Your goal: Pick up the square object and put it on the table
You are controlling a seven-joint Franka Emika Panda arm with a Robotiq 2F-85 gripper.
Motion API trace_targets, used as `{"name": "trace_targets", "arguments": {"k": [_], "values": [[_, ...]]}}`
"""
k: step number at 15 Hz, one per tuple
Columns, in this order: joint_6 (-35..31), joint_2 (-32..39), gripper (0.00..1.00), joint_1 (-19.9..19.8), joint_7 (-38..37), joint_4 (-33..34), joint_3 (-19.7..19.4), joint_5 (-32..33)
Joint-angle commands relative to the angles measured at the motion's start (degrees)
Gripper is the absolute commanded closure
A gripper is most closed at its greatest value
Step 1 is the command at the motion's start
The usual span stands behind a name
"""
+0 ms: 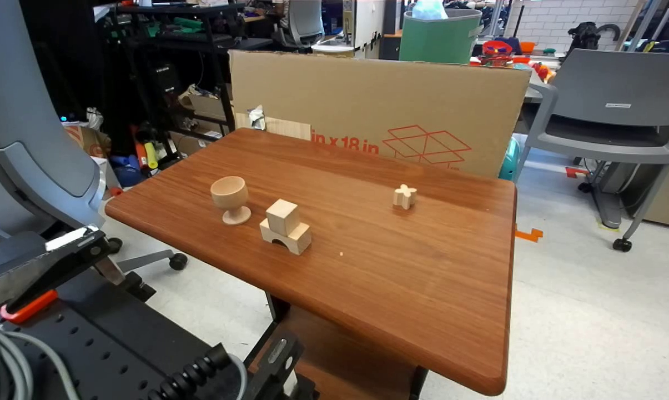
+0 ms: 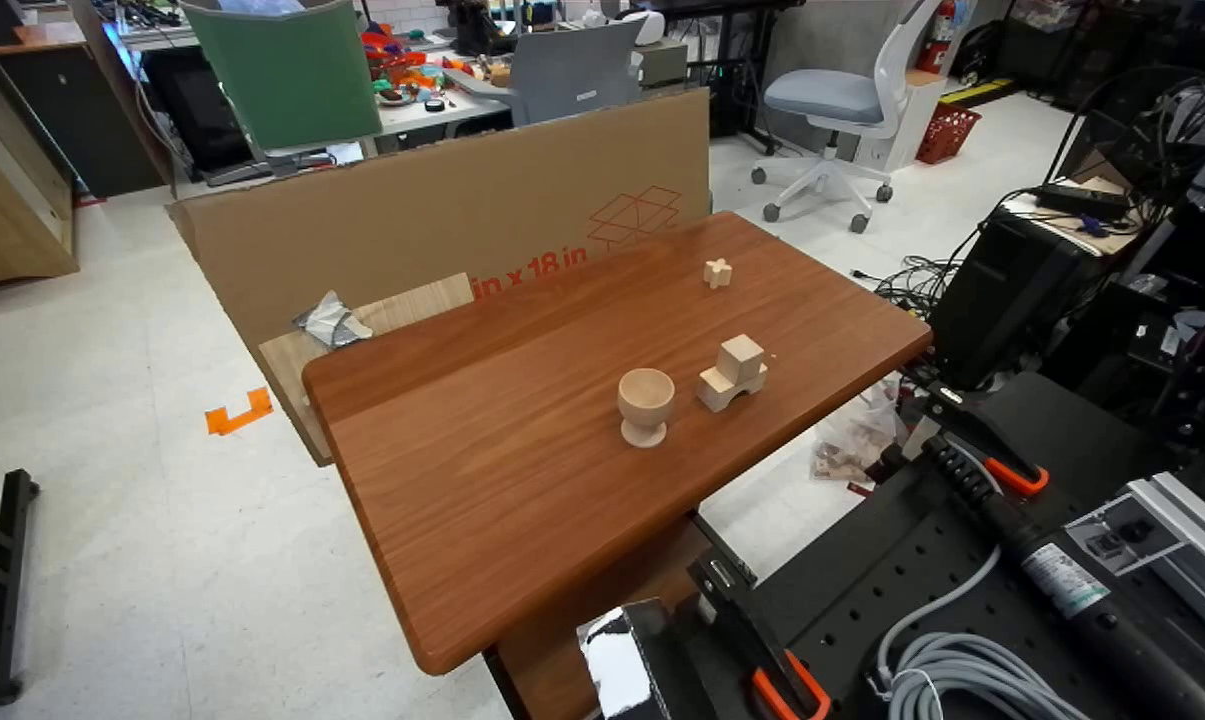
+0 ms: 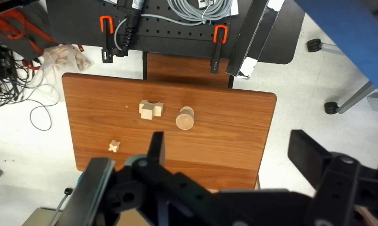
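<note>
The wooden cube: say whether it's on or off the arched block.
On: in both exterior views, the cube sits atop the arched block, which stands on the table.

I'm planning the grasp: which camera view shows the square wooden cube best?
An exterior view: there the cube looks largest, with its top and two sides visible. Both exterior views show it resting on the arched block; the wrist view shows it smaller, from above.

Cube point(image 1: 282, 218) pale; table point(image 1: 401, 272) reddish-brown, grained; pincer point(image 3: 227, 142) black.

Pale cube point(image 1: 282, 218) (level) just above brown table point(image 1: 412, 272)
</note>
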State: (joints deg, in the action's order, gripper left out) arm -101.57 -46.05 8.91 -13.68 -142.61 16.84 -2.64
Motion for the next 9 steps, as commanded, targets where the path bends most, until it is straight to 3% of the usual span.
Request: {"name": "trace_targets", "arguments": {"k": [1,9], "values": [[-2.8,-1.0,0.00,-1.1,1.5,-1.1,-2.5,2.5],[-13.1,1.7,0.00,-4.7,6.3,-4.8,-10.2,4.7]]}}
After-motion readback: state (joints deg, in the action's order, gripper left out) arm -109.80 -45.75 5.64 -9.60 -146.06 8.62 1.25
